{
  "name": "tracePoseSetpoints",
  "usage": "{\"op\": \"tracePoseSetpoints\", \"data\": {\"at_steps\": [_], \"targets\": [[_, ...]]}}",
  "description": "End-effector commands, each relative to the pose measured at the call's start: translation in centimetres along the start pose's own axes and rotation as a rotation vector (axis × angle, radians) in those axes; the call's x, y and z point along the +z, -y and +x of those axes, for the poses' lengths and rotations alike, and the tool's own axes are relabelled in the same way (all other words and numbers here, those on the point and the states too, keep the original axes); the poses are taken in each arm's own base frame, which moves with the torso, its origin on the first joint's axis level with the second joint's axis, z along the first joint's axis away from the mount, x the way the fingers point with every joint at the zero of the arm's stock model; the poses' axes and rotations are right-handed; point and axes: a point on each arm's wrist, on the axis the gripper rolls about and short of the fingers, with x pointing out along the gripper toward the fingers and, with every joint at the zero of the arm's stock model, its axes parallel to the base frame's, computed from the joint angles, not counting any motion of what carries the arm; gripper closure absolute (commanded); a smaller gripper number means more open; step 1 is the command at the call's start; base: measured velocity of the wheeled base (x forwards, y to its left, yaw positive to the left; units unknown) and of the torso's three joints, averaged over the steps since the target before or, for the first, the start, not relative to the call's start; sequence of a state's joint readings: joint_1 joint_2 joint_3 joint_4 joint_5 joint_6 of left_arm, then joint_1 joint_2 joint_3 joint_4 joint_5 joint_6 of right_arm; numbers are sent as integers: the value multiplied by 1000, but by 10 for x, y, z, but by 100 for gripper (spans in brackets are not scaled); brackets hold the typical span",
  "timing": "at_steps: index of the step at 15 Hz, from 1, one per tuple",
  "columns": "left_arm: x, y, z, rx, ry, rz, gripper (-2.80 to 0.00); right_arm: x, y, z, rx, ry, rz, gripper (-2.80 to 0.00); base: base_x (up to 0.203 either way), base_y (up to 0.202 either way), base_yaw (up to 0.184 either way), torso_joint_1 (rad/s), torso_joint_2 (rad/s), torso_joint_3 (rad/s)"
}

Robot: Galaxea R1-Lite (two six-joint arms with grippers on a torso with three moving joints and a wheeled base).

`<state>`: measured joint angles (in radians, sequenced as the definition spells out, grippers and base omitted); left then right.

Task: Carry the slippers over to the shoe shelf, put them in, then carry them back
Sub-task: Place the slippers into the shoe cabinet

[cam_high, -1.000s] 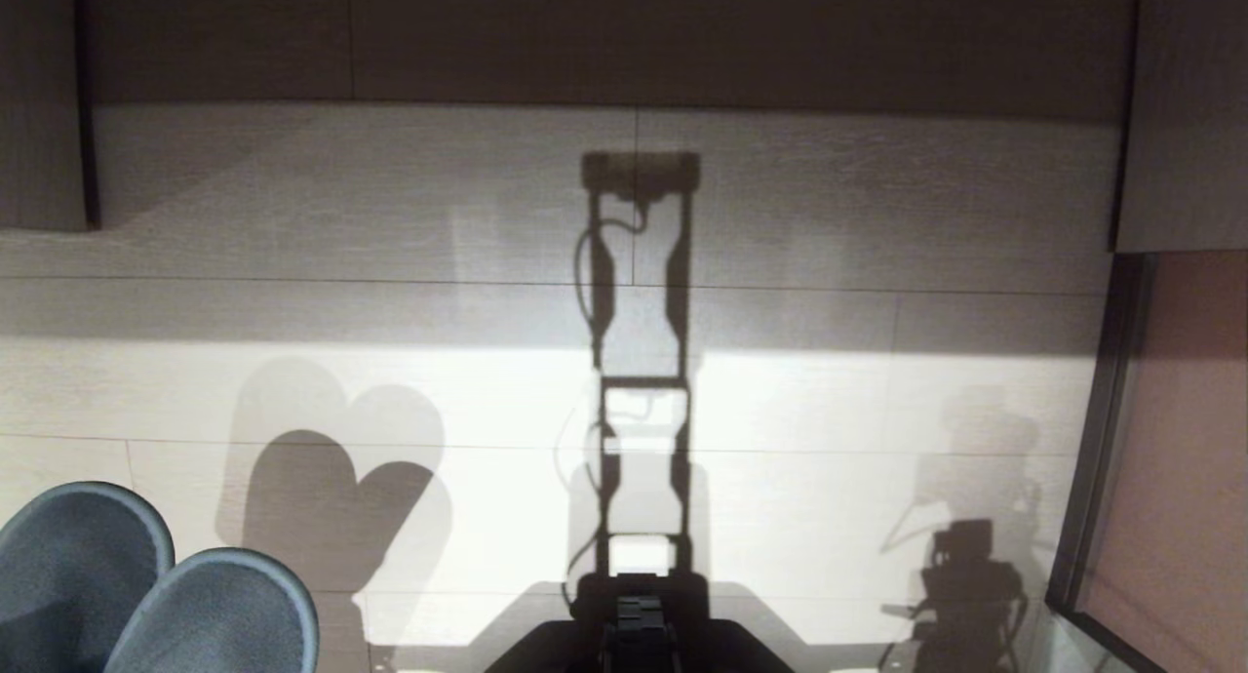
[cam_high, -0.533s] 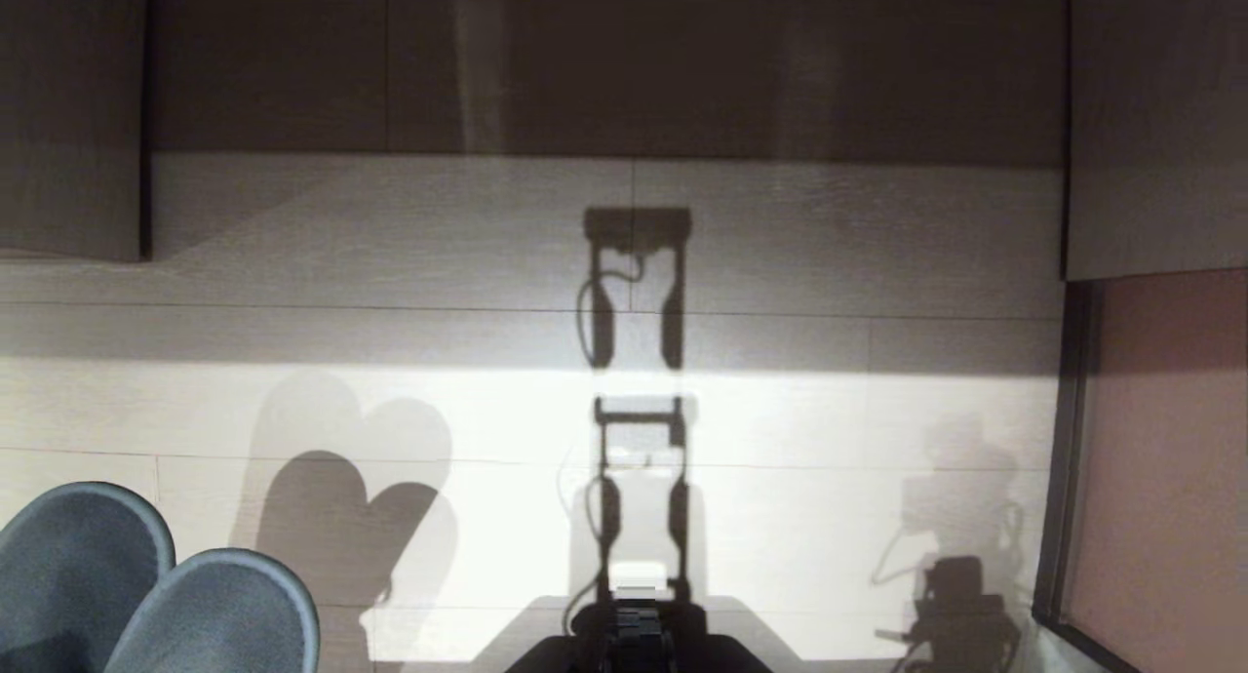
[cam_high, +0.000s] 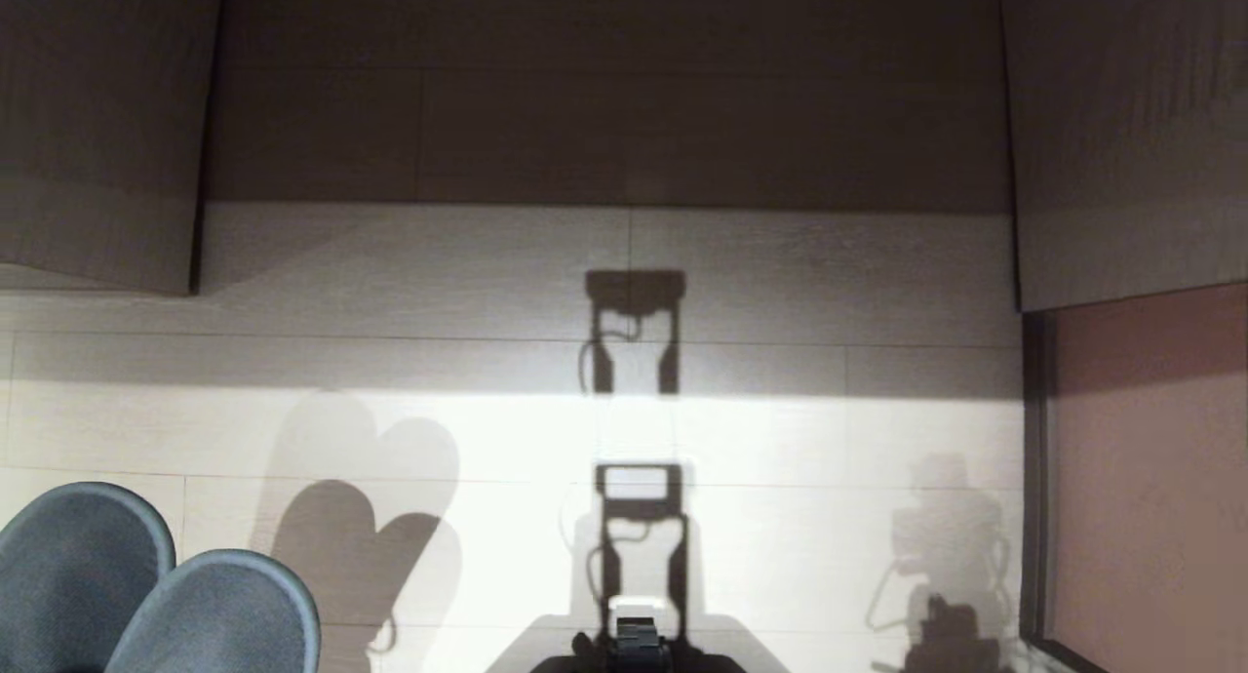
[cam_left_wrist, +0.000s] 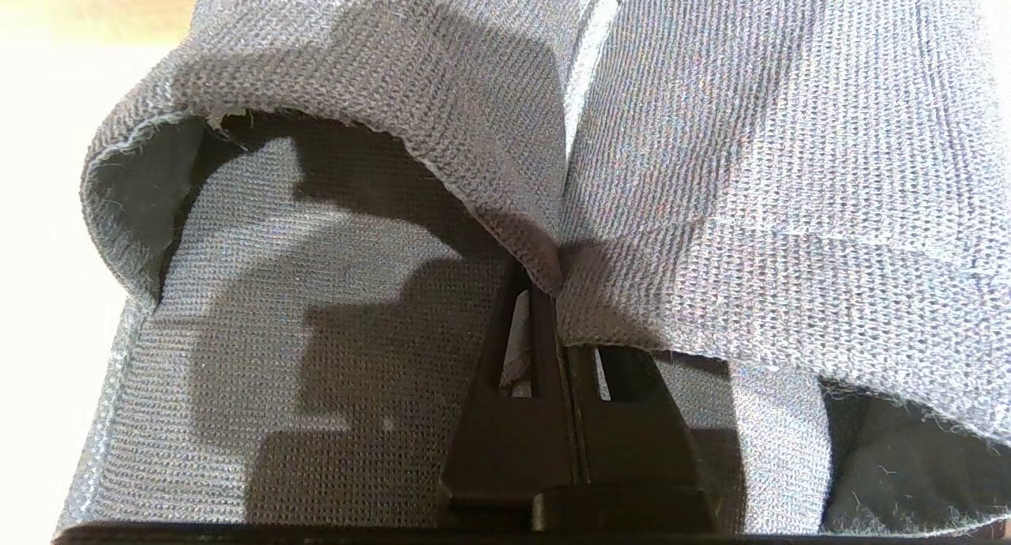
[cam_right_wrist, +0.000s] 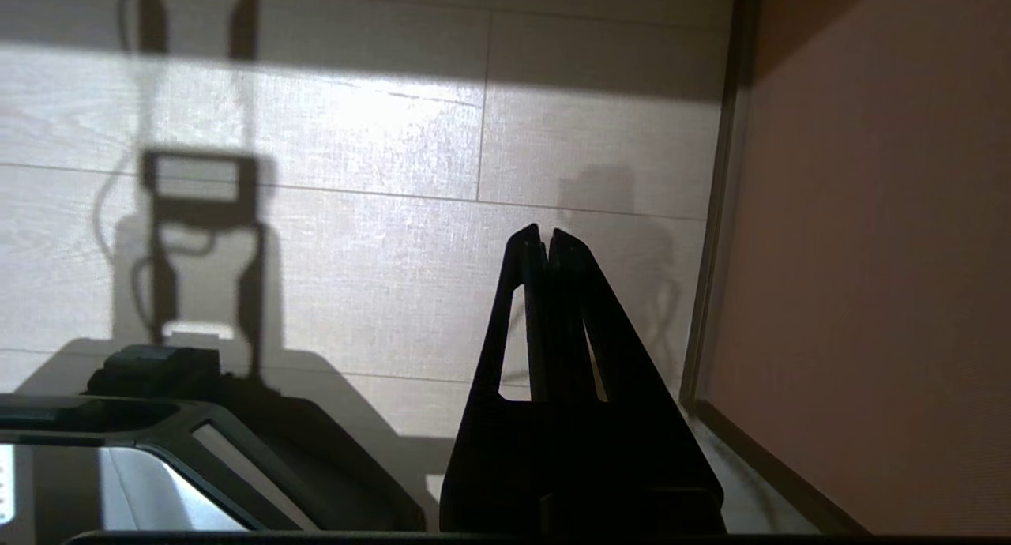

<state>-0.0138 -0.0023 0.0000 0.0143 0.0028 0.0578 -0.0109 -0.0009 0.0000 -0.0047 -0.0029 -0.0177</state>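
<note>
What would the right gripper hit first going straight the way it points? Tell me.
Probably the pale floor: the right gripper, shut and empty, points down at bare boards. Nothing shows between them, though depth is unclear. The reddish panel stands off beside it.

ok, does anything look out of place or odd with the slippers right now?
Nothing stands out. The slippers sit side by side, pinched together by their inner edges in the shut left gripper, off the floor. No tear shows. The right gripper is shut and empty.
</note>
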Motion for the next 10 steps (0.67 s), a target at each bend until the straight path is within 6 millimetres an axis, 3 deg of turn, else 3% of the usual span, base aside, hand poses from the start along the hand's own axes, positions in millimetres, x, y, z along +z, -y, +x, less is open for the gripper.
{"op": "tracePoseSetpoints", "data": {"at_steps": [1, 10], "targets": [[0, 0, 0, 0, -2, 1, 0, -12, 0, 0, 0, 0, -1, 0, 0, 0, 0, 2, 6, 211], [0, 0, 0, 0, -2, 1, 0, -12, 0, 0, 0, 1, -1, 0, 0, 0, 0, 3, 1, 203]]}}
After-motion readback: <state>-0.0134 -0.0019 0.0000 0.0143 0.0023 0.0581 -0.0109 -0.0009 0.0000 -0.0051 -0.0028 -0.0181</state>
